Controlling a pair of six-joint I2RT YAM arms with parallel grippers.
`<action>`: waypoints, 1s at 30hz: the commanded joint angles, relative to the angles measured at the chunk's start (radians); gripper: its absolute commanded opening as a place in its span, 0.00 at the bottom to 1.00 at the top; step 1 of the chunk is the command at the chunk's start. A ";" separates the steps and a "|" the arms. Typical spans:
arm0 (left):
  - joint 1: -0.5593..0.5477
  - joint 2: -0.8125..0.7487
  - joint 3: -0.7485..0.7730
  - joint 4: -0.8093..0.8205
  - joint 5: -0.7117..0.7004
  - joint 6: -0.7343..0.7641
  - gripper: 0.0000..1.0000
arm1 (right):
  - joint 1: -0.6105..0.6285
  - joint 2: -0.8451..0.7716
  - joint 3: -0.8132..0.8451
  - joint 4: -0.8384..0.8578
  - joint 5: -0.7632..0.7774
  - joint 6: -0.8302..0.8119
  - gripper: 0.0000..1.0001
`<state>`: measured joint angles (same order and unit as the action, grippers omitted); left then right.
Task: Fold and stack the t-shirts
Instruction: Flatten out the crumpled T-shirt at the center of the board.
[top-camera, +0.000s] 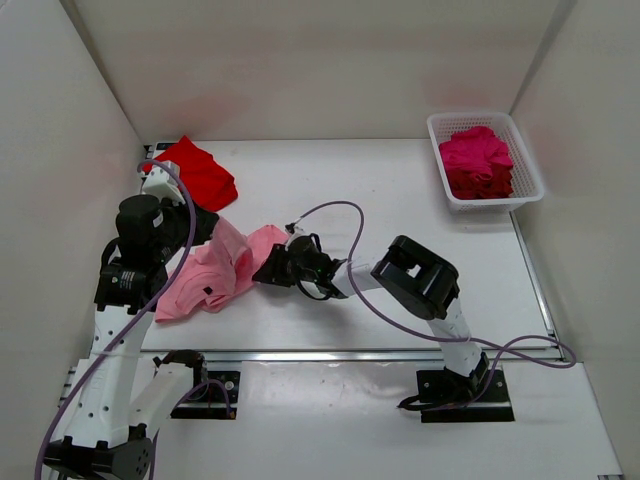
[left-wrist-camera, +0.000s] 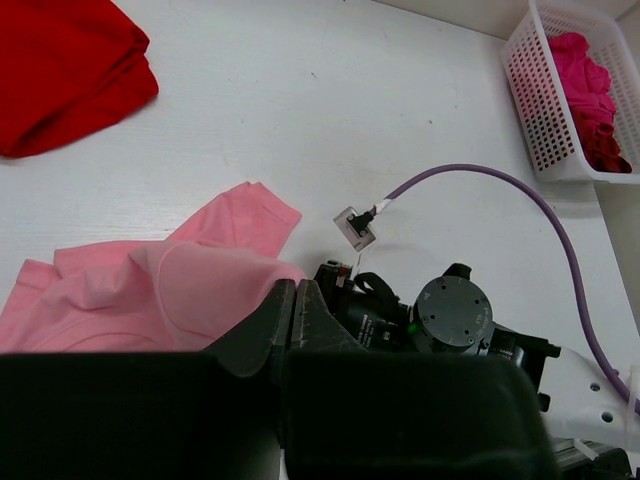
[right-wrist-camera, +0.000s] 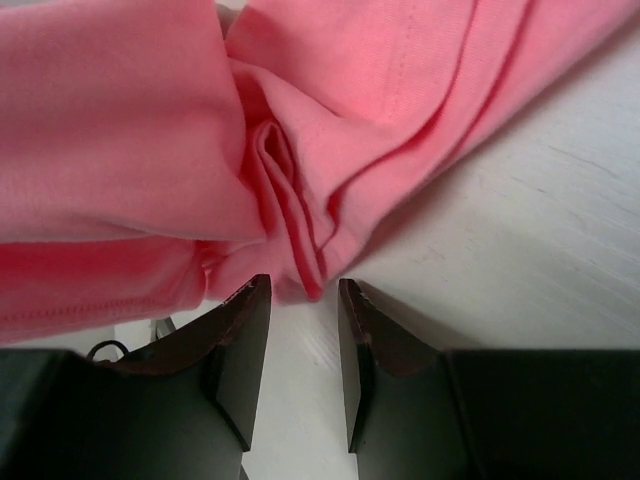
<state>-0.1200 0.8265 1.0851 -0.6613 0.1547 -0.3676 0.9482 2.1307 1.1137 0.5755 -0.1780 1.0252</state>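
The light pink t-shirt (top-camera: 215, 272) lies crumpled at the left front of the table, one part pulled up toward my left gripper (top-camera: 208, 232). In the left wrist view that gripper (left-wrist-camera: 295, 287) is shut, with the pink cloth (left-wrist-camera: 150, 290) draping from its tips. My right gripper (top-camera: 268, 268) sits low at the shirt's right edge. It is open (right-wrist-camera: 305, 285), and a bunched fold of the pink shirt (right-wrist-camera: 290, 200) lies just beyond its tips, outside the jaws. A bright red t-shirt (top-camera: 200, 170) lies folded at the back left.
A white lattice basket (top-camera: 447, 190) at the back right holds a magenta t-shirt (top-camera: 478, 150) on top of a dark red one (top-camera: 480, 185). The right arm's purple cable (top-camera: 340, 215) loops over the table. White walls enclose the sides and the back.
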 joint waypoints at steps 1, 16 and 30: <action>0.000 -0.013 -0.016 0.029 0.019 -0.005 0.00 | 0.017 0.023 0.043 0.046 0.011 0.023 0.30; -0.001 -0.012 -0.010 0.019 0.013 0.004 0.00 | 0.001 0.054 0.060 0.069 -0.023 0.073 0.10; -0.007 0.002 0.025 0.000 0.020 0.004 0.00 | 0.011 -0.349 -0.190 -0.035 0.167 -0.154 0.00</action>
<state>-0.1226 0.8337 1.0744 -0.6571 0.1612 -0.3664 0.9546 1.9301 0.9668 0.5430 -0.1238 0.9783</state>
